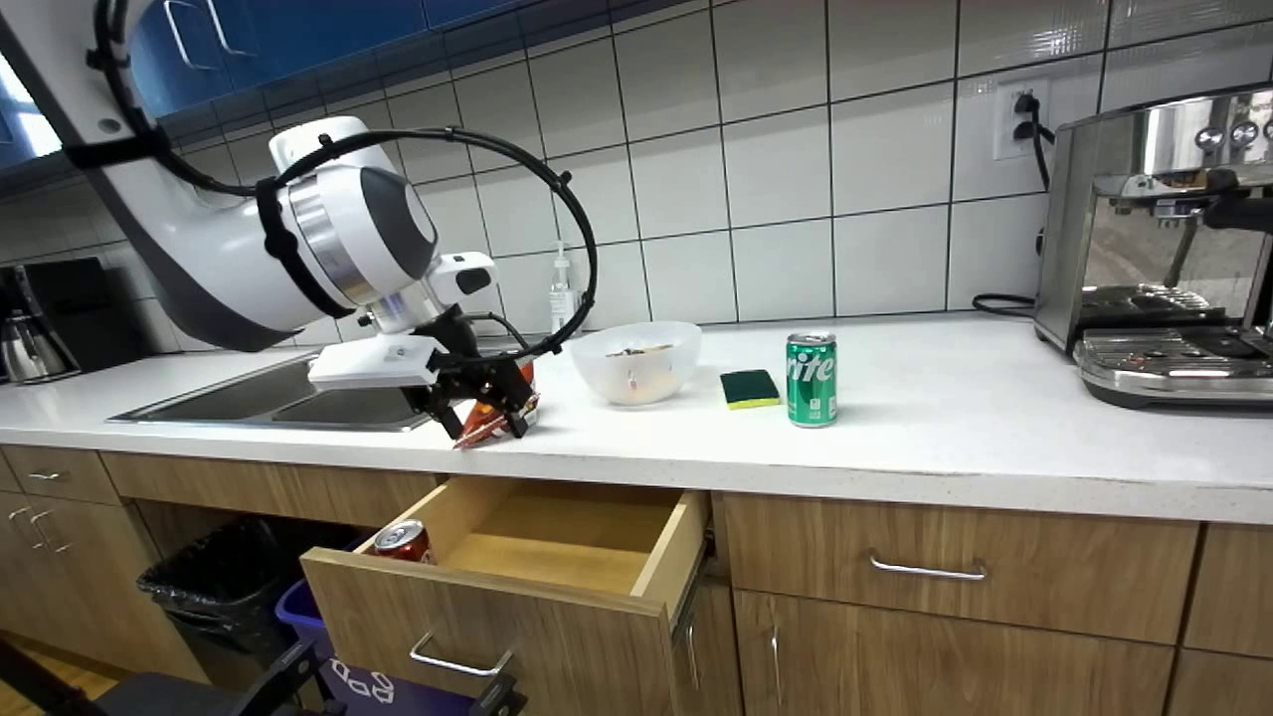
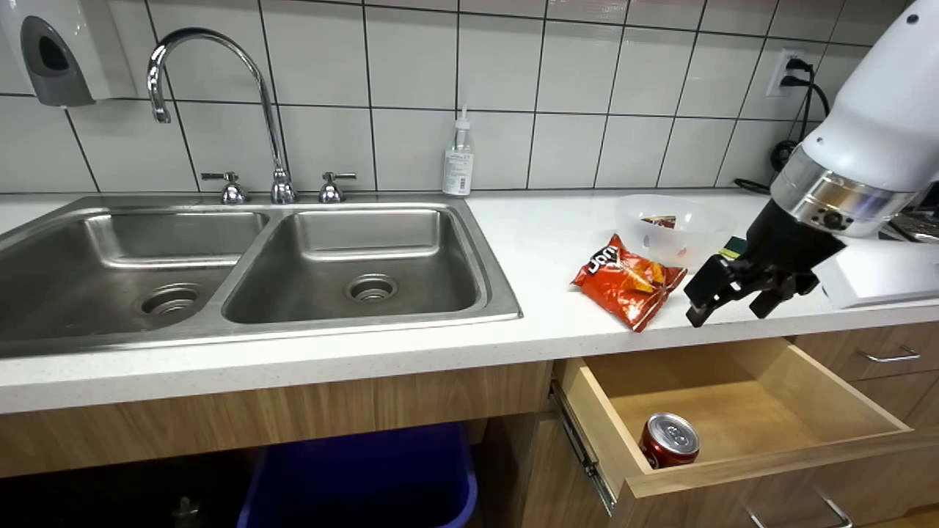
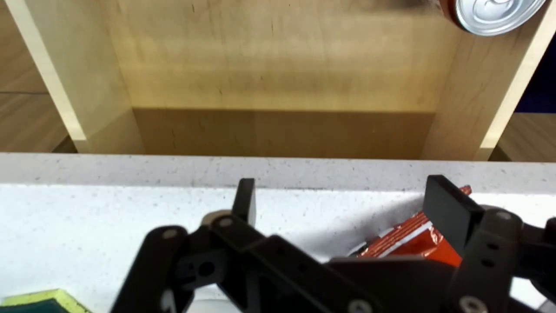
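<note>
Crinkled red-orange foil snack bag (image 2: pixel 625 286): lying on the white speckled countertop (image 2: pixel 543 249), right of centre in an exterior view, lettering only partly legible. Left of centre in an exterior view, largely hidden behind the black fingers (image 1: pixel 514 422). Wrist view, lower right: only a crimped edge and some foil visible, the rest covered.

Black two-fingered gripper (image 2: pixel 728 314): released, jaws spread wide, grasping nothing. Snack bag just beside it, to its left in an exterior view; in the wrist view, behind the finger at lower right. Contact cannot be told.

Translucent white plastic bowl (image 1: pixel 607 370): mid-frame, near the bag; contents hard to make out.

Green-and-yellow rectangular sponge (image 1: pixel 750 388): right of the bowl; cut off at lower left of the wrist view.

Green metal drink can (image 1: pixel 812 383), white lettering: upright, right of the sponge.

Pulled-out light-wood drawer (image 2: pixel 741 411): lower right, below the countertop.

Red metal can with silver top (image 2: pixel 669 440): upright at the drawer's near left; cut off at upper right of the wrist view.

Stainless double-basin sink (image 2: pixel 482 257): left half, cut off at the frame edge.
</note>
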